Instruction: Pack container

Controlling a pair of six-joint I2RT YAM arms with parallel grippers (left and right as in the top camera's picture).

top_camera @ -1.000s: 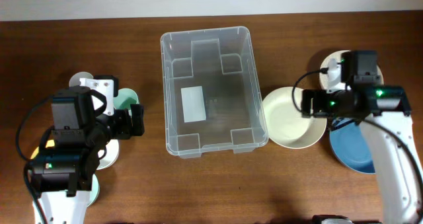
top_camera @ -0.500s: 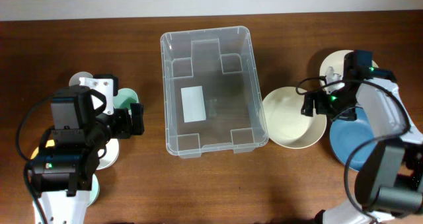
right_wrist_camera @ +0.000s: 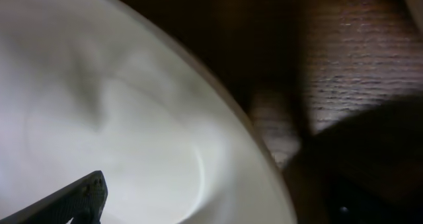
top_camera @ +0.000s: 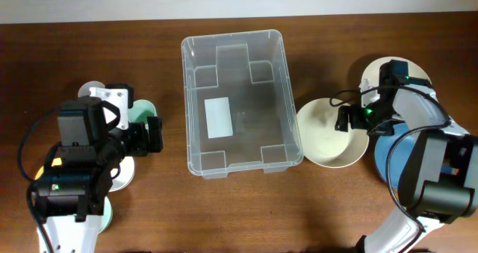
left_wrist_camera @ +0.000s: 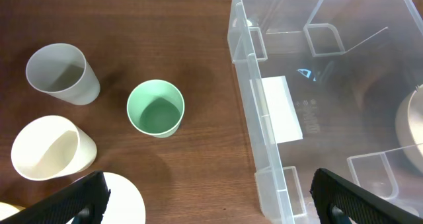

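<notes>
Wooden table (top_camera: 328, 201); container (top_camera: 258, 122) with white label (top_camera: 219, 117)

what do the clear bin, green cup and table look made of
Large clear rectangular bin: glossy see-through plastic, likely; the brown table shows through its base. Small mint-green cup: matte, opaque, probably plastic. That table: wood or wood-look veneer, going by its streaked grain.

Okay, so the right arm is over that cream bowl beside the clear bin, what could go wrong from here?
1. The right gripper is open with the cream bowl rim apparently between its fingers. A pinch on that thin rim could let the bowl tilt or slip when lifted.
2. The bowl lies tight beside the container, so a low carry might knock its rim.
</notes>
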